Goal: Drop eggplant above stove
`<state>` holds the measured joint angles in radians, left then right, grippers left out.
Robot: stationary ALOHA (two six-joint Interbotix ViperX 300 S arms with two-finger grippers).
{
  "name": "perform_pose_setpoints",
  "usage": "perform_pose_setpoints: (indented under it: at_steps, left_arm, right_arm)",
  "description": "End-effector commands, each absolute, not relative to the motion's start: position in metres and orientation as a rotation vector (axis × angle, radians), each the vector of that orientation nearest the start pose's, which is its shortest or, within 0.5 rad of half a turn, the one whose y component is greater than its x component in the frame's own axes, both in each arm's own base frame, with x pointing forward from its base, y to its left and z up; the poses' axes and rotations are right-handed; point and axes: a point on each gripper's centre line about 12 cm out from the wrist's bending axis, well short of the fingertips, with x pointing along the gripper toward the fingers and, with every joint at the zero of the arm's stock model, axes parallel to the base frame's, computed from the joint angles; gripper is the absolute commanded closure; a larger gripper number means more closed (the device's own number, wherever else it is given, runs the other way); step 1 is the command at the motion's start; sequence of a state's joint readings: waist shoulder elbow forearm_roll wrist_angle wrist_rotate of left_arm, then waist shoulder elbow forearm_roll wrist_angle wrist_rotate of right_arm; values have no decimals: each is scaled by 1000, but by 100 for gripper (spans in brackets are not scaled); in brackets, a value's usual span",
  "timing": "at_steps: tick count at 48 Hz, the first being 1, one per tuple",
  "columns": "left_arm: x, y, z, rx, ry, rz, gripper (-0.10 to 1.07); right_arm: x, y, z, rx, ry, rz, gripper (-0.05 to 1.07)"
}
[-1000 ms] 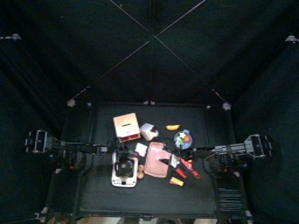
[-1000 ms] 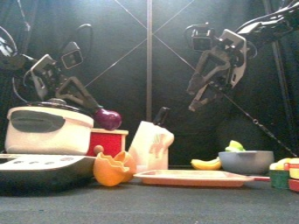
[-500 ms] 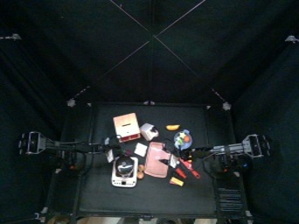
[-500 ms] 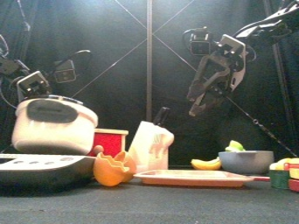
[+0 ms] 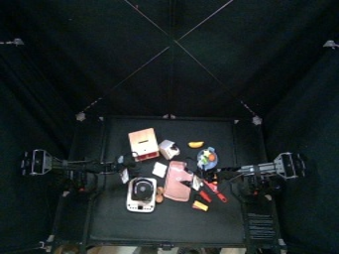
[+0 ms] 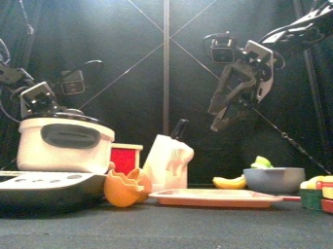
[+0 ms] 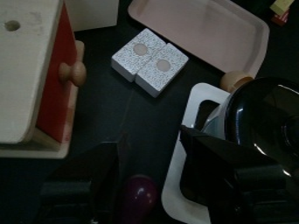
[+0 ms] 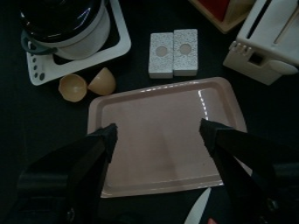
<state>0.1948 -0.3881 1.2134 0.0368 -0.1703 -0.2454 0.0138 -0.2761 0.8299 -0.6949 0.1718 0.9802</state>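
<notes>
I am seeing my left hand (image 7: 146, 188) standing wide apart, with the purple eggplant (image 7: 139, 198) lying free between its tips, gripped by neither. Just beyond it, the pair of white blocks (image 7: 152, 61) with two round spots is sitting on the desk (image 7: 111, 109) between the red-and-tan box (image 7: 35, 79) and the pink tray (image 7: 216, 35). My right hand (image 8: 158, 153) is hanging wide and empty above that tray.

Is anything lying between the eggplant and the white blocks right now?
Nothing visible does. In the left wrist view the eggplant shows between the left gripper's open fingers, and bare table runs from it to the white blocks. The wooden box and cooker tray flank that strip.
</notes>
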Motion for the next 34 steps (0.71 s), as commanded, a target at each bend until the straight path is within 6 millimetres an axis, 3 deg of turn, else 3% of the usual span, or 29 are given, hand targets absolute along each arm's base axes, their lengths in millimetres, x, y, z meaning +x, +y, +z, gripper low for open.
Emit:
perform_pose_setpoints:
  at_steps: [1,34]
  left_arm:
    - [240,48,142,-263,603,250,10]
    - [240,48,151,-258,568,248,10]
  right_arm:
    - [326,-9,212,246,628,-186,-2]
    - [325,-11,207,243,660,-216,-2]
